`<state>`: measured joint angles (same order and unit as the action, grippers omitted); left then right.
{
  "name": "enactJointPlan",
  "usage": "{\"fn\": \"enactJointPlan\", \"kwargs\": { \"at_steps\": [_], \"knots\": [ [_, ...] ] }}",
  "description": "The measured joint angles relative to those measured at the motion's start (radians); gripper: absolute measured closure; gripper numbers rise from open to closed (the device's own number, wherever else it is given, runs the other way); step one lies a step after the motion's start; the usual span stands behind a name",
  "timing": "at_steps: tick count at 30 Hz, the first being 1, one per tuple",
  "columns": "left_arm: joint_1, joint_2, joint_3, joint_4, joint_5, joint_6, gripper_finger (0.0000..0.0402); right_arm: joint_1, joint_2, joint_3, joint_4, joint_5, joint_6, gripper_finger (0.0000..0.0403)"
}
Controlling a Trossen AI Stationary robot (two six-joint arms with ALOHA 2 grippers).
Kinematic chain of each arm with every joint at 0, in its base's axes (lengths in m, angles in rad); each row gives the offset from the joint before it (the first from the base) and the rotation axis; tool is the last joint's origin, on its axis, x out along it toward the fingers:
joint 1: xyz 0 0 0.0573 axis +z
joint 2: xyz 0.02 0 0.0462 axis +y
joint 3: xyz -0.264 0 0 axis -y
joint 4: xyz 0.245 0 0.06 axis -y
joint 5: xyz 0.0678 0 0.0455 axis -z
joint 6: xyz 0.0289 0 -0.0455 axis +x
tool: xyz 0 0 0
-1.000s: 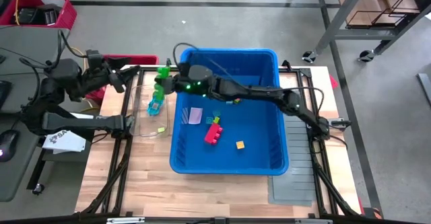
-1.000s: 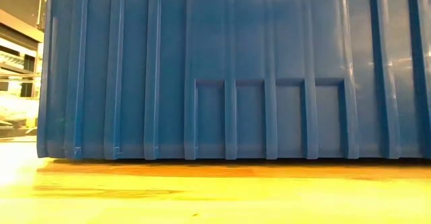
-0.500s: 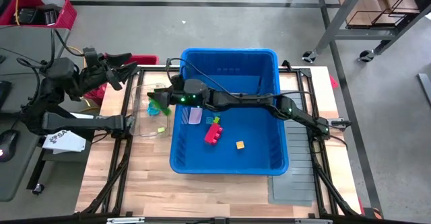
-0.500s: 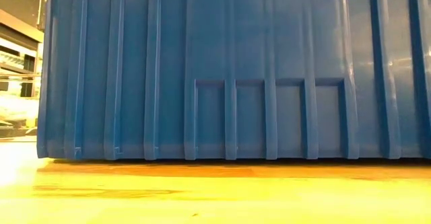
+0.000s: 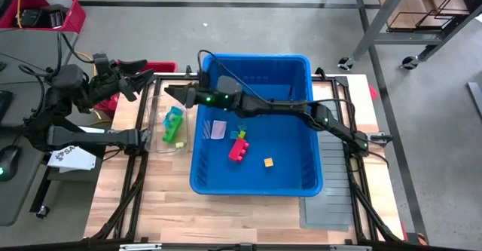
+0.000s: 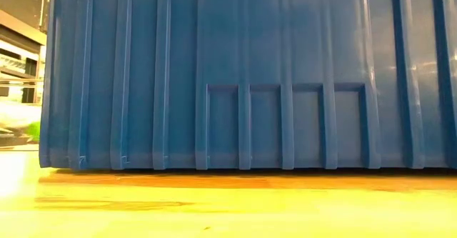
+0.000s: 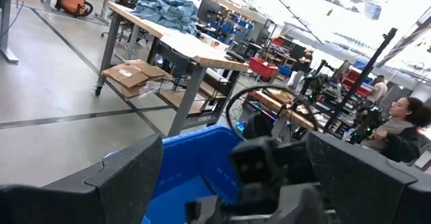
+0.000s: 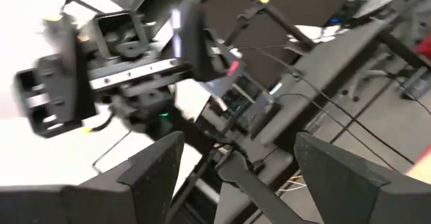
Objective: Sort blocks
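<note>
1. Right gripper (image 5: pixel 172 91) reaches across the bin's far left corner, fingers spread wide, holding nothing. Left gripper (image 5: pixel 143 70) sits off the table's far left edge, fingers also wide, empty.
2. Blue bin (image 5: pixel 301 177) mid-table holds a red block (image 5: pixel 239 148), an orange one (image 5: pixel 268 162) and a pale purple piece (image 5: pixel 218 129).
3. Clear tray (image 5: pixel 158 147) just left of the bin has the green and teal blocks (image 5: pixel 173 123).
4. Wooden table (image 5: pixel 226 213); workshop benches behind, and a person (image 7: pixel 397 126) seated there.

Dark jointed arms, black cables, green wrist lights.
</note>
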<state>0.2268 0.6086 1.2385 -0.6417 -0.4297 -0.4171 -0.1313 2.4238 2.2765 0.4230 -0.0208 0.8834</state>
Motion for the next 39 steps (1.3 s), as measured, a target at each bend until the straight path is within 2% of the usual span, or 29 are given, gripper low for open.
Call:
{"fn": "enactJointPlan", "kwargs": {
  "at_steps": [5, 8, 10, 13, 15, 17, 19, 22, 25, 27, 29, 33, 34, 36, 39],
  "knots": [
    [0.000, 0.010, 0.000, -0.021, 0.028, -0.005, 0.0037, -0.042, -0.060, 0.000, -0.028, -0.228, -0.060, 0.0121],
    [0.000, 0.045, 0.001, -0.097, 0.059, -0.018, 0.0037, -0.070, -0.129, 0.001, -0.175, -0.327, -0.140, 0.0121],
    [-0.001, 0.076, 0.000, -0.155, 0.063, -0.018, 0.0037, -0.084, -0.181, 0.001, -0.350, -0.345, -0.225, 0.0121],
    [-0.001, 0.120, 0.000, -0.232, 0.061, -0.016, 0.0037, -0.099, -0.264, 0.000, -0.637, -0.295, -0.391, 0.0121],
    [0.000, 0.150, 0.000, -0.273, 0.061, -0.001, 0.0037, -0.104, -0.321, 0.000, -0.785, -0.210, -0.491, 0.0121],
    [-0.001, 0.184, 0.000, -0.312, 0.061, 0.003, 0.0037, -0.105, -0.375, 0.000, -0.897, -0.114, -0.572, 0.0121],
    [0.001, 0.222, 0.000, -0.385, 0.042, -0.072, 0.0037, -0.104, -0.415, 0.002, -0.967, -0.053, -0.624, 0.0121],
    [0.016, 0.300, 0.000, -0.606, 0.016, -0.176, 0.0045, -0.105, -0.452, 0.001, -1.049, -0.012, -0.649, 0.0121],
    [0.029, 0.388, -0.032, -0.813, -0.024, -0.212, 0.0086, -0.103, -0.476, 0.000, -1.088, 0.015, -0.649, 0.0121],
    [0.037, 0.428, -0.085, -0.843, -0.048, -0.195, 0.0135, -0.102, -0.487, 0.000, -1.093, 0.018, -0.649, 0.0121],
    [0.047, 0.455, -0.157, -0.785, -0.037, -0.139, 0.0201, -0.099, -0.487, 0.000, -1.098, 0.018, -0.649, 0.0121],
    [0.067, 0.487, -0.295, -0.575, 0.050, -0.047, 0.0364, -0.093, -0.486, 0.000, -1.118, 0.018, -0.647, 0.0121],
    [0.073, 0.495, -0.322, -0.530, 0.060, -0.038, 0.0381, -0.091, -0.486, 0.000, -1.123, 0.018, -0.641, 0.0121],
    [0.083, 0.514, -0.356, -0.476, 0.059, -0.008, 0.0384, -0.085, -0.486, 0.000, -1.137, 0.018, -0.639, 0.0121],
    [0.097, 0.550, -0.381, -0.477, 0.043, 0.034, 0.0397, -0.070, -0.485, 0.000, -1.155, 0.018, -0.641, 0.0121]
  ]
}}
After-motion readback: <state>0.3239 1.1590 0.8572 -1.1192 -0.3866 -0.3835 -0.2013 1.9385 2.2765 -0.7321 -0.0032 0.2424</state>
